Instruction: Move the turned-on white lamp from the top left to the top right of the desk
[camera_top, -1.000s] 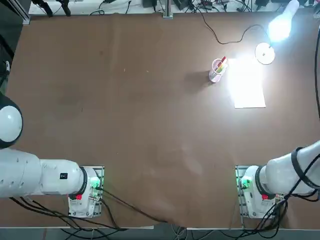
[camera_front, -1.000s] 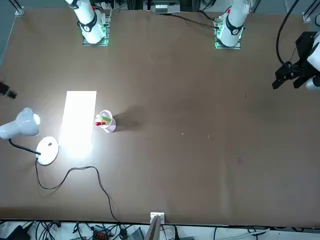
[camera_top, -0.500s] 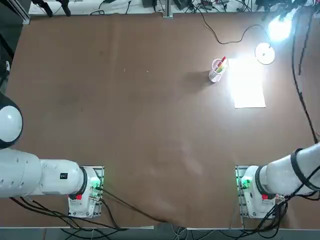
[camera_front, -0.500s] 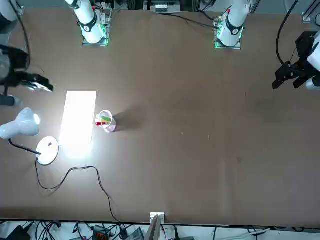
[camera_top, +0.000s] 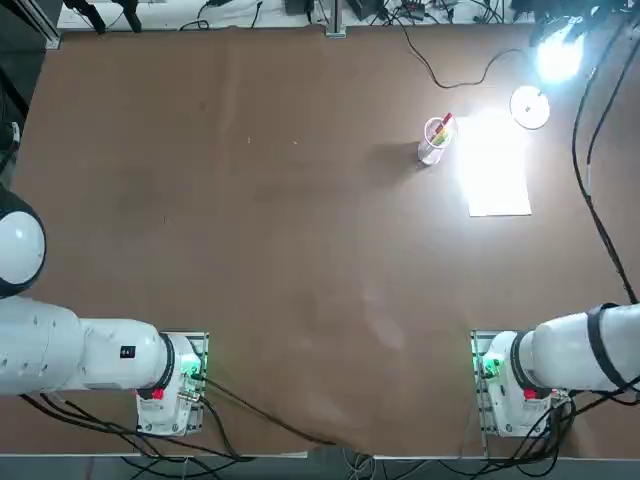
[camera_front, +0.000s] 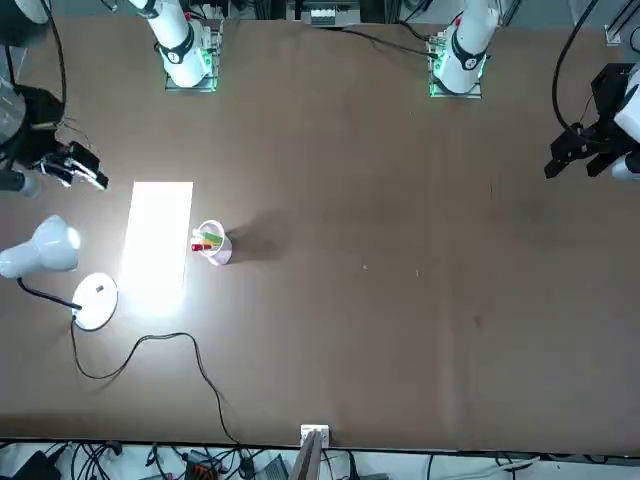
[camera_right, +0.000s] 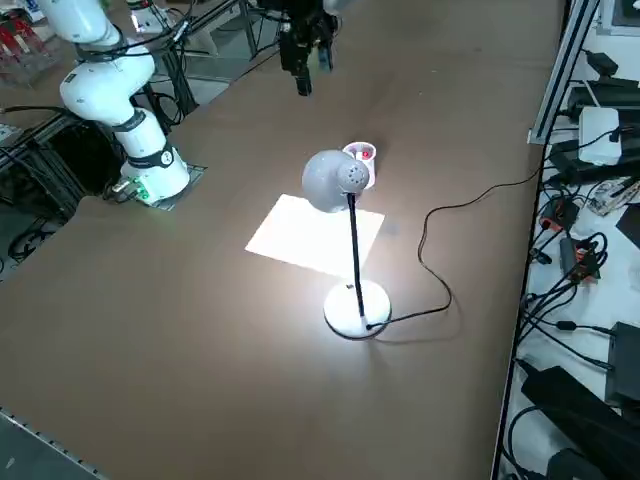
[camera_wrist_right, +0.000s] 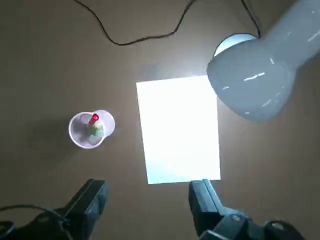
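Note:
The white lamp stands at the far right of the desk (camera_top: 250, 200), lit. Its disc base (camera_top: 529, 106) rests on the desk and its glowing head (camera_top: 557, 58) leans over the far edge; the head (camera_front: 45, 250) and base (camera_front: 95, 300) also show from the front. My right gripper (camera_front: 75, 170) hovers high above the desk, on the robot's side of the lamp head (camera_right: 335, 181), and touches nothing. In the wrist view its fingers (camera_wrist_right: 202, 197) stand wide open over the near end of the lit paper, with the lamp head (camera_wrist_right: 255, 80) beyond.
A clear cup with red pens (camera_top: 435, 140) stands just left of a white paper sheet (camera_top: 497, 170) lit by the lamp. The lamp's black cord (camera_top: 450, 75) loops over the desk to the far edge. The right arm's cables (camera_top: 590, 180) hang over the desk's right side.
The right arm has swung in from beyond the desk's right edge, bringing the open gripper over the desk close to the lamp head. The lamp, cup and paper have not moved.

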